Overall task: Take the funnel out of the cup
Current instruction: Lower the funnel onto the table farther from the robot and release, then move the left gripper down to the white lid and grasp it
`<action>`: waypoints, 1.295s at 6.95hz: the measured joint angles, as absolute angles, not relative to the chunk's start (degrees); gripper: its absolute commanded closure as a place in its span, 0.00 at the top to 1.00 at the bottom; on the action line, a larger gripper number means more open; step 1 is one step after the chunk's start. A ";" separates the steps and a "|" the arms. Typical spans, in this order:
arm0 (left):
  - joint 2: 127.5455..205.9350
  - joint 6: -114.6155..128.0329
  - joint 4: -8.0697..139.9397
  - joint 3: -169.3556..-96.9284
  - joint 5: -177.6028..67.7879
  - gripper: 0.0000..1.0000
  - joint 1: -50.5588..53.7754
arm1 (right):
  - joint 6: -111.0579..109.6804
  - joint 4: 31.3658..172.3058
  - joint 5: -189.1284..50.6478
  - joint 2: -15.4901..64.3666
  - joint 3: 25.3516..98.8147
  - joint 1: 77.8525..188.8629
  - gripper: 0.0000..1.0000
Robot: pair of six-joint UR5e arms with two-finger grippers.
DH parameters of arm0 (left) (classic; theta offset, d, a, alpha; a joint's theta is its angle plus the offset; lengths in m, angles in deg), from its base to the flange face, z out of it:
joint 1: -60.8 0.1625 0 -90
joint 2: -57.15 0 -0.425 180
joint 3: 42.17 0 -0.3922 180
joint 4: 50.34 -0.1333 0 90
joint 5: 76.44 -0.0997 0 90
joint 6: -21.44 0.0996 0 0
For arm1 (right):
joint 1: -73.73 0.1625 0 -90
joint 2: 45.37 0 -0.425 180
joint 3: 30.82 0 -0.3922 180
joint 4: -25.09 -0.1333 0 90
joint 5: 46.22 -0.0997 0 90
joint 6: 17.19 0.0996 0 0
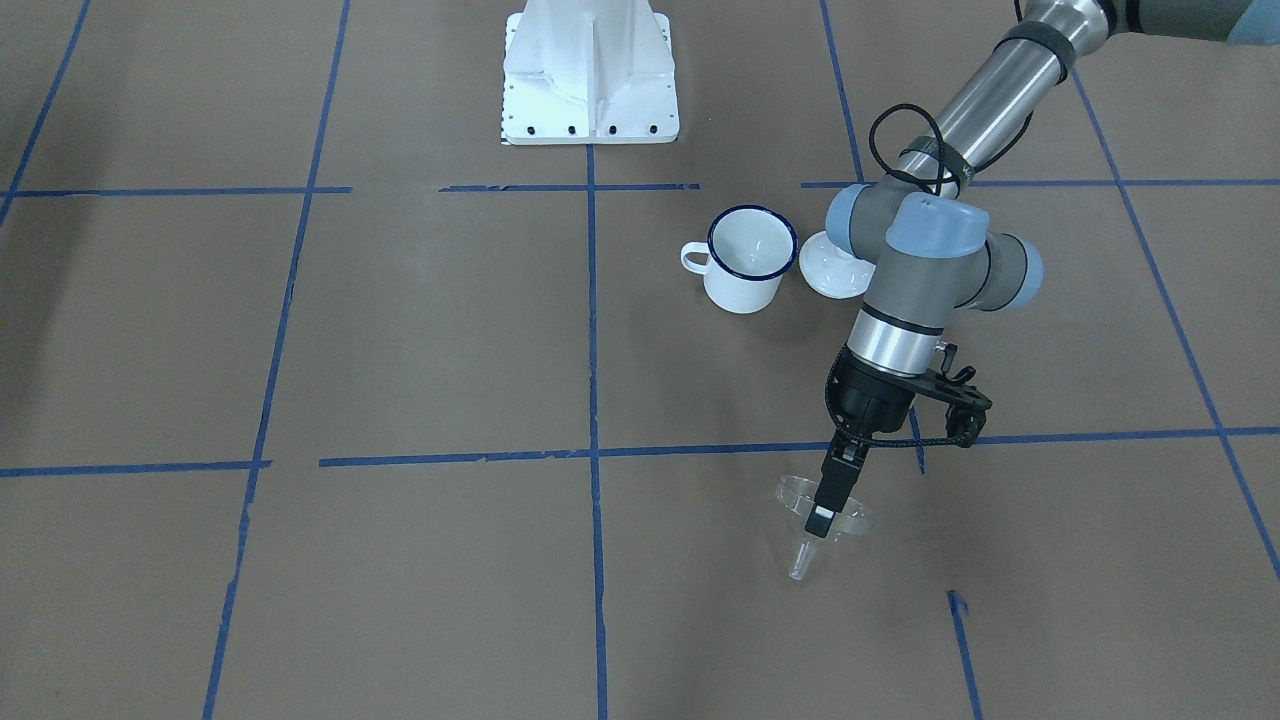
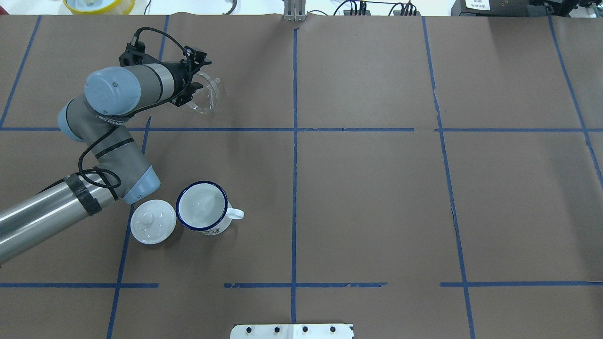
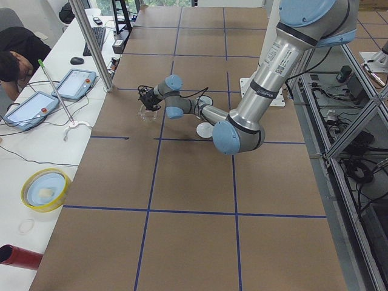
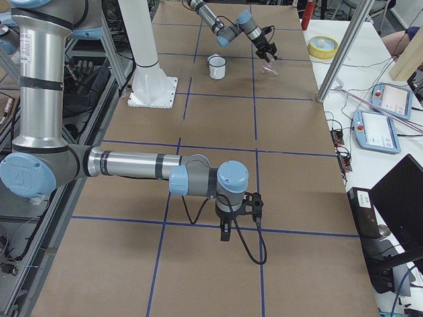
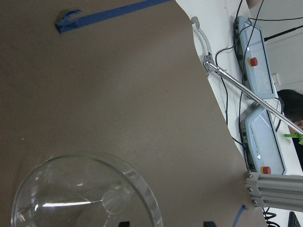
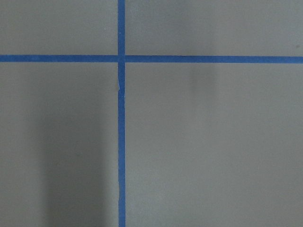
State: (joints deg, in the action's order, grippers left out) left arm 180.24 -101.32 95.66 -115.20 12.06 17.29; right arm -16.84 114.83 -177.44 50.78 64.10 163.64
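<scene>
The clear funnel (image 1: pixel 797 548) lies tilted on the brown table, spout toward the operators' side, well away from the cup. It also shows in the overhead view (image 2: pixel 206 97) and fills the lower left of the left wrist view (image 5: pixel 80 194). My left gripper (image 1: pixel 820 520) is at the funnel's rim; its fingertips stand apart on either side of the rim in the left wrist view, so it is open. The cup (image 1: pixel 748 258), a white enamel mug with a dark blue rim, stands upright and empty (image 2: pixel 203 207). My right gripper (image 4: pixel 225 232) hangs low over bare table; it is open.
A white domed lid with a knob (image 2: pixel 152 221) lies right beside the cup, beside the left arm's wrist. The robot's white base (image 1: pixel 590 75) is behind. The table's far edge with tablets and cables (image 5: pixel 255 42) is close beyond the funnel.
</scene>
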 measured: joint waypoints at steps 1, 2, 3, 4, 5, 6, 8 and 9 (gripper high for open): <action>179.09 -100.90 95.31 -117.08 12.25 0.88 17.25 | -16.84 114.83 -177.44 50.78 64.10 163.64 1.00; 176.49 -99.89 94.17 -120.27 13.27 0.88 17.22 | -16.84 114.83 -177.44 50.78 64.10 163.64 1.00; 173.72 -96.65 91.10 -124.05 15.39 0.87 17.14 | -16.84 114.82 -177.44 50.78 64.08 163.64 1.00; 171.63 -91.73 84.89 -128.81 17.99 0.87 17.03 | -16.84 114.83 -177.44 50.78 64.06 163.64 1.00; 169.40 -86.67 76.32 -134.57 21.26 0.87 16.95 | -16.84 114.83 -177.44 50.78 64.07 163.64 1.00; 166.47 -82.43 67.92 -140.83 24.22 0.87 16.93 | -16.84 114.83 -177.44 50.78 64.08 163.64 1.00; 162.79 -79.29 53.57 -149.45 28.70 0.87 18.35 | -16.84 114.83 -177.44 50.78 64.10 163.64 1.00; 162.05 -79.02 49.11 -151.65 30.64 0.87 20.35 | -16.84 114.83 -177.44 50.78 64.10 163.64 1.00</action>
